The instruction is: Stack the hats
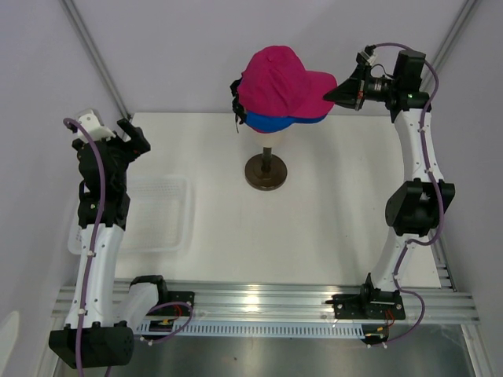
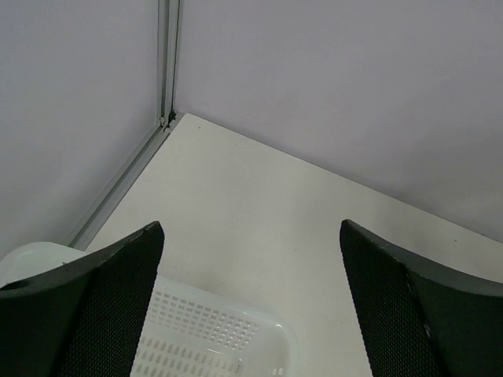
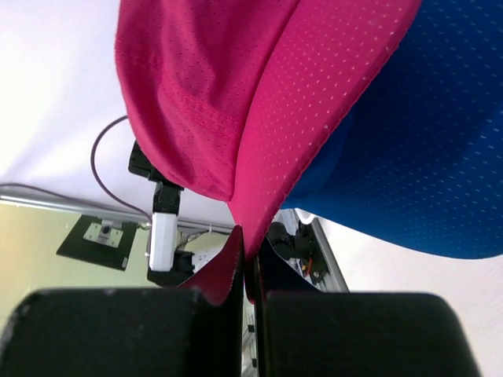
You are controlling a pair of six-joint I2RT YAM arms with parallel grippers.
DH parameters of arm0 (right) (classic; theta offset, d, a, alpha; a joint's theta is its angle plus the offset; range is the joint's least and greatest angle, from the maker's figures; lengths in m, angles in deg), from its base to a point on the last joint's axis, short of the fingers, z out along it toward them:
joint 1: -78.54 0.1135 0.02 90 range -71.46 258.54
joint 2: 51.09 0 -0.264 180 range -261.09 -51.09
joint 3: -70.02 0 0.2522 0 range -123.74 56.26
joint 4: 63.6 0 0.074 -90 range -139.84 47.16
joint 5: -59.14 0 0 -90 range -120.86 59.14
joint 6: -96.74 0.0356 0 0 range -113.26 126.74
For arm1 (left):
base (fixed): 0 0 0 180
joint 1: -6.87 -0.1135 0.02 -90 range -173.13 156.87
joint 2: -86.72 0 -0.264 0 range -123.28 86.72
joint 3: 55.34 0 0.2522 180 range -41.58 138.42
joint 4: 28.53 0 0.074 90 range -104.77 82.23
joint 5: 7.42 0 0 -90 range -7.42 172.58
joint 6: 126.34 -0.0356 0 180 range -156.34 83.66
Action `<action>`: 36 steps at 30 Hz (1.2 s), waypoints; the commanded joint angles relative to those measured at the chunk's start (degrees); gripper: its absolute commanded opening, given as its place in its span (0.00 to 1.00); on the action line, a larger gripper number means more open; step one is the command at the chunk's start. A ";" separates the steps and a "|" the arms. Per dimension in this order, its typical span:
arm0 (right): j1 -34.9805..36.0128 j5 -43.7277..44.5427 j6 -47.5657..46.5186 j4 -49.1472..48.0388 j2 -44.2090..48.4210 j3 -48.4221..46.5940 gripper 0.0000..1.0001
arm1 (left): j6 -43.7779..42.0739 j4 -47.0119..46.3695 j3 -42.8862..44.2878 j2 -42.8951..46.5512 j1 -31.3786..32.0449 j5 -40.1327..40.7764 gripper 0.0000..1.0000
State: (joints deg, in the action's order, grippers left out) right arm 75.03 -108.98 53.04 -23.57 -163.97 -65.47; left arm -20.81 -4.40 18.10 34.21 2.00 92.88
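My right tool (image 3: 248, 267): closed tight on the front edge of the pink hat's (image 1: 275, 75) brim, with only a thin fold of fabric between the jaws; upper right of the top view.
My left tool (image 2: 250, 228): spread wide with nothing in it, hanging over the corner of the white basket (image 1: 161, 216) at the left of the frame.
Pink hat: sits over the blue hat (image 1: 271, 122) in the upper middle of the frame, both carried high above the worktop (image 1: 330, 204) on the dark round stand (image 1: 266, 171).
Stage, as I judge it: the stack looks made or nearly so; seating and letting go remain.
Risk, dragging: if I draw back before opening, the pinch pulls the pink hat askew or off the blue one.
Risk, tipping: the load sits high on a narrow post, so a sideways tug through the brim could rock the stand.
Risk, crooked brim: my wrist view shows the pink brim edge apart from the blue one, so on release it may settle off-line.
Risk, snagging: mesh fabric could cling to a pad as I open.
Not visible: how deeply the pink crown is seated over the blue.
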 commanded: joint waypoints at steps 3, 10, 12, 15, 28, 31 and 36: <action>1.48 0.35 -6.84 3.63 -3.92 0.88 0.00 | 0.99 -4.21 1.49 -1.18 1.69 -2.39 0.93; 3.07 -1.85 -3.86 -4.63 -5.42 0.80 0.00 | 3.02 -10.02 6.67 -7.24 7.40 -15.04 0.88; 3.16 -2.47 -3.68 -6.13 -6.56 0.79 0.00 | 2.23 -12.11 9.83 -9.44 10.74 -17.24 0.89; 3.16 -2.90 -4.82 -6.05 -7.53 0.88 0.00 | 2.75 -14.50 14.58 -14.27 13.38 -19.70 0.89; 3.33 -2.03 -10.45 -2.27 -9.38 0.97 0.00 | 11.10 -2.04 39.71 -36.42 18.75 -22.08 0.92; 3.33 -1.85 -9.92 -2.70 -9.20 0.88 0.00 | 11.28 2.10 43.06 -39.50 19.98 -23.22 0.94; 3.07 -1.76 -8.34 -3.93 -8.67 0.71 0.00 | 9.44 6.15 43.94 -41.71 21.38 -22.88 0.89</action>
State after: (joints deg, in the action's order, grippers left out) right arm 77.32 -115.48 47.01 -27.88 -170.53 -65.45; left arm -10.93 -2.45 59.06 -6.92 22.61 71.20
